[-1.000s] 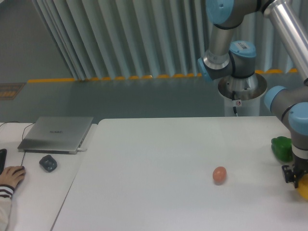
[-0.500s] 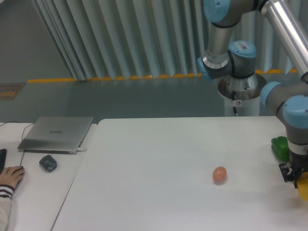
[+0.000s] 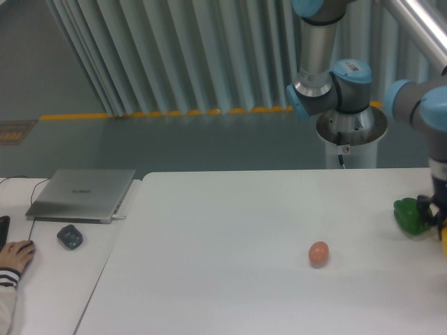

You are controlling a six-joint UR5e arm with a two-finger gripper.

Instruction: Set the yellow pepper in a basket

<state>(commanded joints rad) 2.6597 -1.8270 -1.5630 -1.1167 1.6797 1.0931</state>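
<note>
Camera view, fixed on a white table (image 3: 230,230): the UR5e arm (image 3: 419,105) reaches down at the far right edge of the frame, where its gripper (image 3: 438,213) is mostly cut off by the picture's border. Only a dark part of the gripper shows, just beside and partly in front of the dark green pepper (image 3: 410,216), which sits on the table near the right edge. A thin sliver of the yellow pepper (image 3: 444,241) is visible at the very edge of the frame, directly beneath the gripper and seemingly clear of the tabletop; whether the jaws are closed around it or how wide they stand cannot be told, since the fingers lie outside the picture. A small brownish-orange egg (image 3: 318,252) rests alone on the table, well apart from both peppers, towards the middle right. On the adjoining desk at left lie a closed silver laptop (image 3: 82,194) and, near its front corner, a dark computer mouse (image 3: 70,236). A person's hand (image 3: 14,257) (in a striped cuff) rests at the lower left edge, near a dark keyboard corner (image 3: 3,232). Behind the table stand a pale ribbed curtain wall (image 3: 174,56) and a grey floor marked with a yellow line (image 3: 167,113).
</note>
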